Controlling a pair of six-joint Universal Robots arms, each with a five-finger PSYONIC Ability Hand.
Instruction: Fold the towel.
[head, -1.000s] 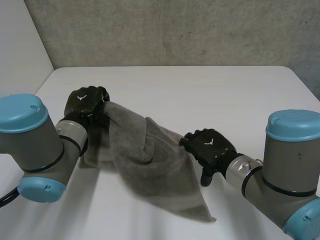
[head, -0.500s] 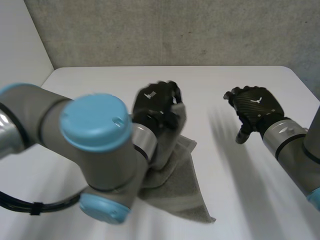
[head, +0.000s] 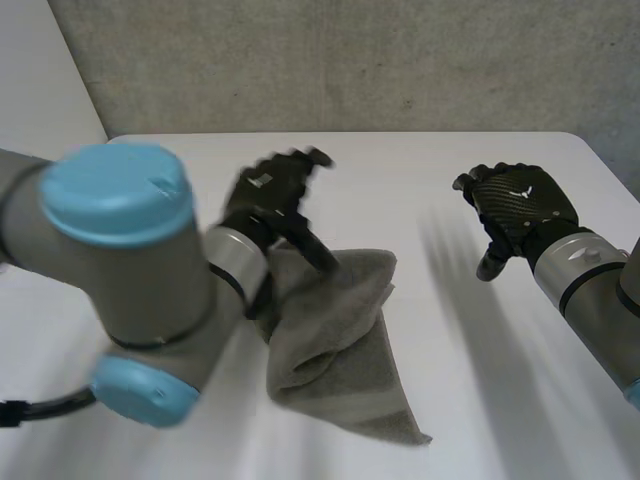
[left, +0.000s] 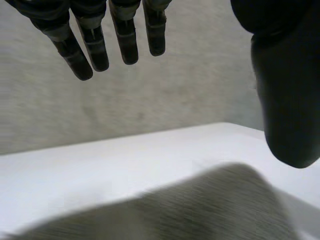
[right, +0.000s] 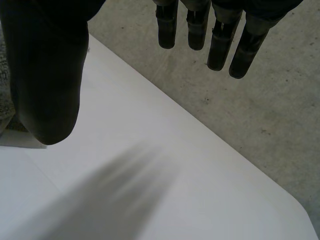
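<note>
The grey towel (head: 340, 345) lies bunched and doubled over on the white table (head: 430, 165), one corner pointing toward the front edge. My left hand (head: 270, 195) hovers over the towel's back left part, fingers straight and spread, holding nothing. In the left wrist view its fingers (left: 125, 42) and thumb stand wide apart above the towel (left: 210, 210). My right hand (head: 520, 205) hangs open in the air to the right of the towel, well apart from it. The right wrist view shows straight fingers (right: 220, 40) over bare table.
A grey concrete wall (head: 350, 60) runs behind the table's far edge. My left arm's big joint (head: 120, 260) fills the space left of the towel. The table's right corner (head: 585, 150) lies beyond my right hand.
My left hand has opened and let go of the towel, which dropped onto itself on the table. The left arm has drawn back leftward. My right hand has hardly moved in the last half second.
</note>
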